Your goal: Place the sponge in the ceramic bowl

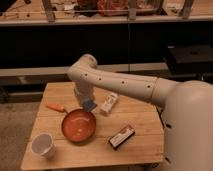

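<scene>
**One arm over the counter, sponge in the jaws at the bowl's far rim**

Single camera view, looking down on a wooden counter [137,116]. Lighting is dim and warm.

Arm: the white arm [125,85] reaches in from the robot's body [190,125] at the right of the view. It bends at a rounded joint over the back of the counter, then drops toward the surface. The gripper [88,100] points down, left of the counter's centre and just behind the ceramic bowl [75,129].

Jaws: closed on the sponge [90,105], as far as can be seen. The blue pad sits right at the lower tip of the gripper. The individual fingers are hard to make out against the wrist.

Sponge position: at the far rim of the ceramic bowl, toward its right side, and not down in the bowl. Whether it touches the rim cannot be told.

Ceramic bowl: orange-red, round and shallow, upright on the counter, front and left of centre. Nothing is seen inside it.

Other items on the counter:
- White cup [42,146], upright at the front left corner, near the bowl but apart from it.
- Orange object [55,107], lying flat to the left of the gripper, behind and left of the bowl.
- White package [109,103], lying at an angle just right of the sponge.
- Black bar [121,136], lying diagonally to the front right of the bowl, apart from it.
</scene>
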Controlling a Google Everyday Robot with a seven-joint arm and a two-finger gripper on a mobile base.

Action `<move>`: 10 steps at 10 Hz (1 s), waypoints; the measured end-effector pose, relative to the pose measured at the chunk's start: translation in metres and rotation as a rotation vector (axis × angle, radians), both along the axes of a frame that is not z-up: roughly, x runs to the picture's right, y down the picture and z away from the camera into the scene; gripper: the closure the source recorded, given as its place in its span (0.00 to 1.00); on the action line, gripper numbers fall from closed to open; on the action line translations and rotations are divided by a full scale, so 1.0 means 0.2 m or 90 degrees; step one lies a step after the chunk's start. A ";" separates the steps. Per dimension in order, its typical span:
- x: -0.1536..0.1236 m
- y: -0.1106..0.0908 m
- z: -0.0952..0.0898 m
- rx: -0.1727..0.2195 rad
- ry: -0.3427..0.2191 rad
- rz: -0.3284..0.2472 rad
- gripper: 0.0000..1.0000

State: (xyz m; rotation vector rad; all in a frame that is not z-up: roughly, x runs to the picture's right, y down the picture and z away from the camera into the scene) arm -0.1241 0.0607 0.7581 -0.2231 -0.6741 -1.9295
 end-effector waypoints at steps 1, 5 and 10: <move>-0.01 0.00 0.00 0.002 -0.006 -0.006 1.00; -0.04 0.01 0.01 0.004 -0.022 -0.019 1.00; -0.06 0.01 0.02 0.005 -0.043 -0.031 1.00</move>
